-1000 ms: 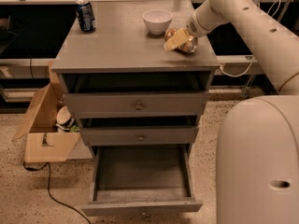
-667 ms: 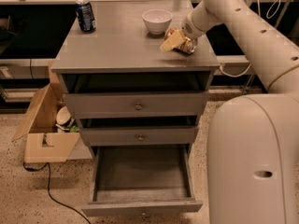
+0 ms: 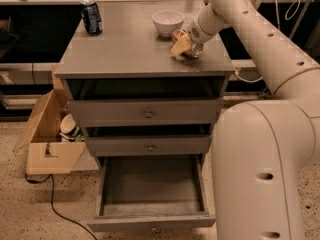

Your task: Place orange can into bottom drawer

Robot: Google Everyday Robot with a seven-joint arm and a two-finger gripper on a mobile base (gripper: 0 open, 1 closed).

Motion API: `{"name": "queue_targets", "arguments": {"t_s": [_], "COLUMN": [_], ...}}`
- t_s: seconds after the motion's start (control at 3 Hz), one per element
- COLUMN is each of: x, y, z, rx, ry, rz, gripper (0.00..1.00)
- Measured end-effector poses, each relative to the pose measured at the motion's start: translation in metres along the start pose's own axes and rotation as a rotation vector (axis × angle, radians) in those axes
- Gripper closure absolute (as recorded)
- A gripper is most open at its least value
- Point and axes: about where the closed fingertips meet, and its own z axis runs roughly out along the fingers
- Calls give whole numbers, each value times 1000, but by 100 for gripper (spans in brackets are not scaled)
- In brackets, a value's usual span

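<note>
At 6 o'clock, nearest the camera, the bottom drawer [image 3: 152,194] stands pulled well out of the cabinet [image 3: 145,111], its inside bare. At 4 o'clock the robot's pale body [image 3: 260,174] fills the corner just beside the drawer's right edge. At 8 o'clock an open cardboard box [image 3: 47,139] sits on the speckled floor against the cabinet's left side, and a dark cable [image 3: 55,204] trails from it toward 7 o'clock.

Above the open drawer, the middle drawer [image 3: 149,145] and the top drawer [image 3: 146,112] each stand slightly out, with a round knob on each front.

On the cabinet top, at 1 o'clock, the arm [image 3: 265,39] reaches in from the right and the gripper [image 3: 182,44] is down at the orange can [image 3: 192,50], touching it. The can lies on its side near the right edge. I cannot tell whether the gripper is clamped on it. Just behind, at 12 o'clock, is a white bowl [image 3: 167,21]. At 11 o'clock, well apart at the back left corner, a blue can [image 3: 91,16] stands upright.
</note>
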Motion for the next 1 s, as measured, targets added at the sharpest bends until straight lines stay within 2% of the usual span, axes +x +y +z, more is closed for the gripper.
{"name": "queue_targets", "arguments": {"t_s": [0.33, 0.67, 1.0], "x": [-12, -22, -5], "y": [18, 39, 74], "z": [-13, -49, -99], "rx": [-34, -56, -111], "ry": [-39, -103, -129], "rz": [-73, -169, -313], "gripper": [75, 98, 100]}}
